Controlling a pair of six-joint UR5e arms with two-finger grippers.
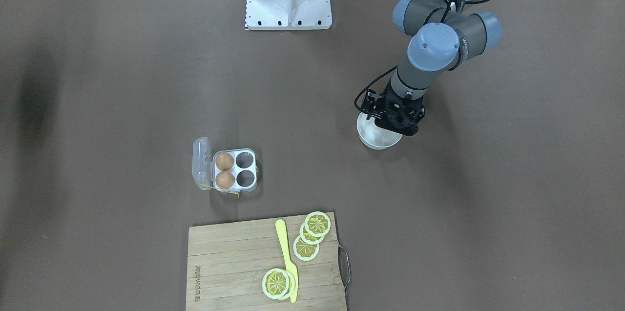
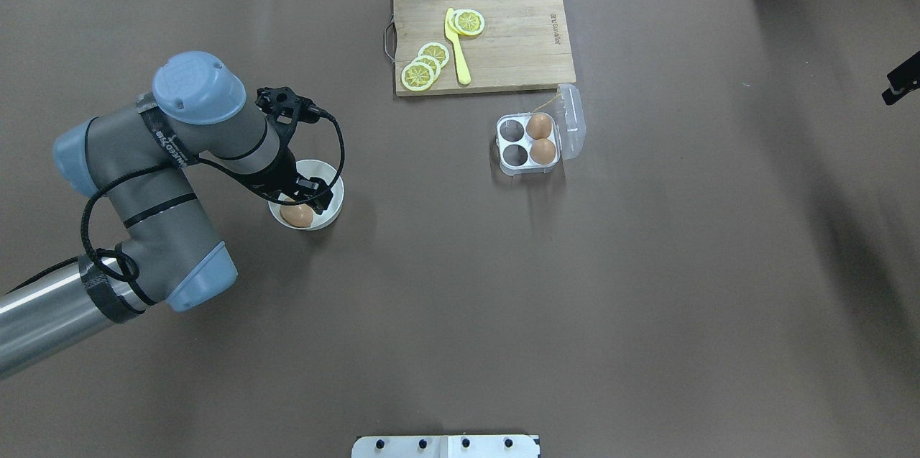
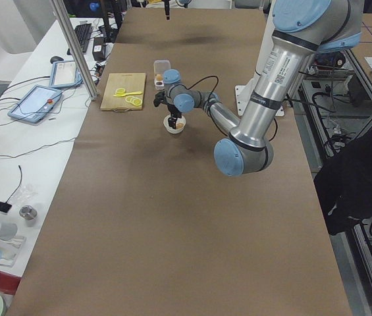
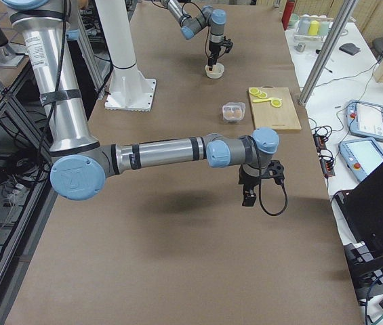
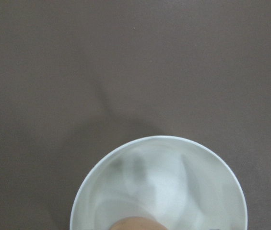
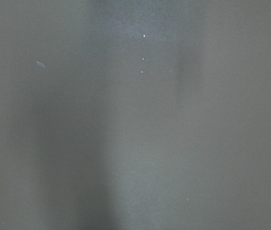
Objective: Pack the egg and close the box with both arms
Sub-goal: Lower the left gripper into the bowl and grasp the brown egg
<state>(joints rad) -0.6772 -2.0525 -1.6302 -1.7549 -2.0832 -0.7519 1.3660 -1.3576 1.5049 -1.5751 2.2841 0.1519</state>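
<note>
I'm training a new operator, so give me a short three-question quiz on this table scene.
1. True or false: the lid of the clear plastic egg carton is shut.
2. How many brown eggs sit in that carton?
3. The left gripper hangs over: A) the round white bowl, B) the wooden cutting board, C) the carton.
Key: 1 false; 2 two; 3 A.
</note>
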